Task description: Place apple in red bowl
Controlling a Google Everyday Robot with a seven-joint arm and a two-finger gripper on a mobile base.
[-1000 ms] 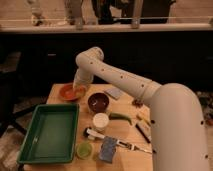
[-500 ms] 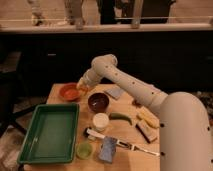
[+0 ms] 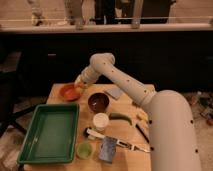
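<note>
Wooden table (image 3: 127,107), claw (image 3: 80,85) over red bowl (image 3: 69,92), apple unseen

One camera sits high behind my shoulder, facing forward and down over my arm (image 3: 150,107) onto the desk (image 3: 130,100), at middling range; my claw (image 3: 79,85) reaches to the far left corner.

You've got a light wooden counter (image 3: 128,104) in front of a dark wall of cabinet fronts (image 3: 165,60), with a pale ledge (image 3: 150,27) running across the top under dim warm light. Greyish floor (image 3: 10,147) shows at both sides, with some unclear clutter at the right. Your pincer (image 3: 80,86) is over the counter's far-left part.
</note>
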